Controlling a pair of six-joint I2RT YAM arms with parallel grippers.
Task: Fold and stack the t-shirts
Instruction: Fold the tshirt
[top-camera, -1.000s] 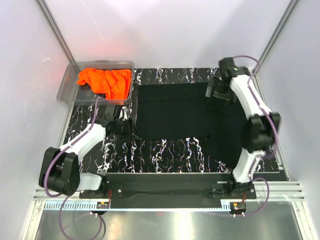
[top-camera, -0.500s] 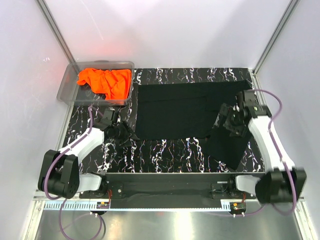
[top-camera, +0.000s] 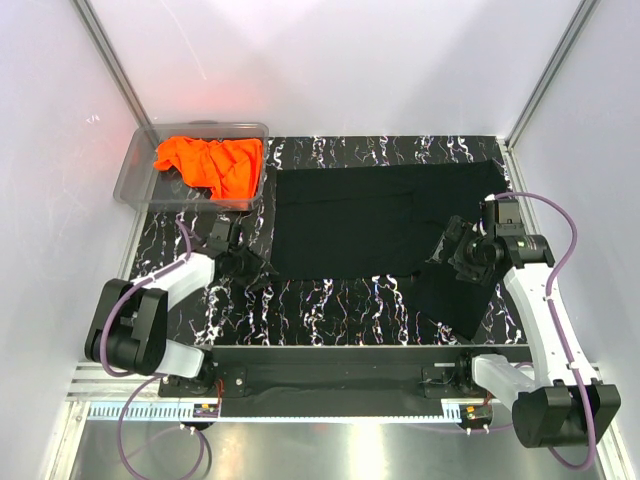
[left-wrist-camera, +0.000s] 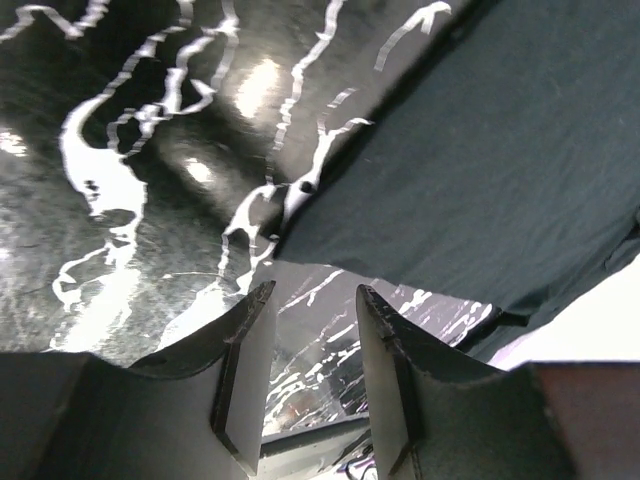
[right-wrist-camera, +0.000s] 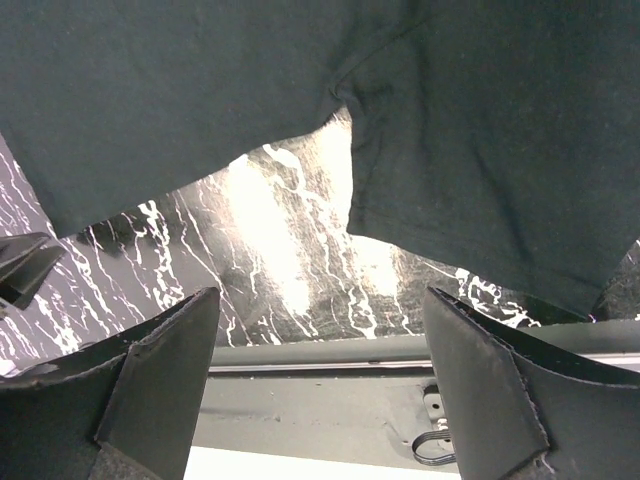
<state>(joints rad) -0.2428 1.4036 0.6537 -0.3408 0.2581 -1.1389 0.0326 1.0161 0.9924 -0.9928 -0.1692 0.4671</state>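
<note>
Top external: both arms close on the plain black fabric t-shirt (top-camera: 370, 215), spread flat mid-worktop.
Right hand (right-wrist-camera: 318, 295), released and empty, has swung from the 1 o'clock corner to the sleeve at 4 o'clock. Left hand (left-wrist-camera: 315, 292), unclenched, sits at the 8 o'clock hem corner. The bright orange crumpled t-shirt (top-camera: 212, 163) waits in the clear plastic bin (top-camera: 135, 172) at 10 o'clock, so a first fold looks imminent.

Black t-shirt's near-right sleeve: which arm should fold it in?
Right. The right end effector hangs open over that sleeve; the left end effector sits at the black t-shirt's opposite near corner.
</note>
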